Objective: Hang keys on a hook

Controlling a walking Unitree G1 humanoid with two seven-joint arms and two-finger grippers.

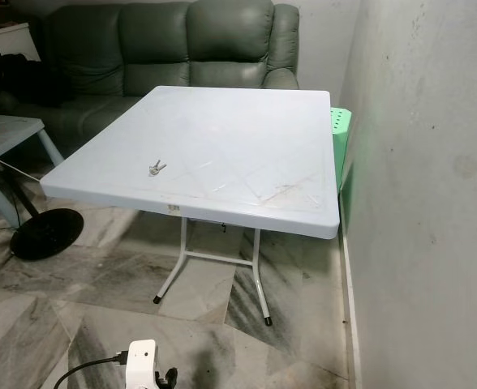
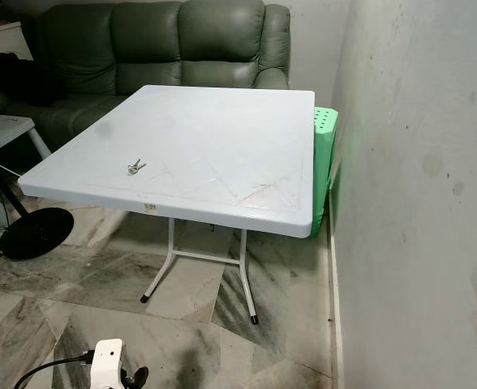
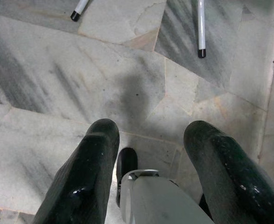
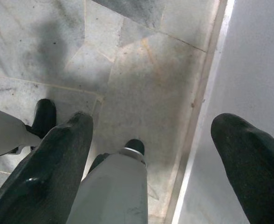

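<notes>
A: What is seen, left to right? 
B: At left of centre, a small bunch of silver metal keys (image 1: 156,168) is seen flat on the pale blue square plastic folding table (image 1: 247,138), near its front edge; no hook can be made out.

A: What may go wrong? 
B: The thin, flat keys may be pushed along the smooth top.

A: And the fingers? 
B: The left gripper (image 3: 151,154) and right gripper (image 4: 151,140) are spread wide, empty, above the grey marble floor (image 3: 58,79).

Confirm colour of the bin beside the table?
Green bin, clearest in the right eye view.
</notes>
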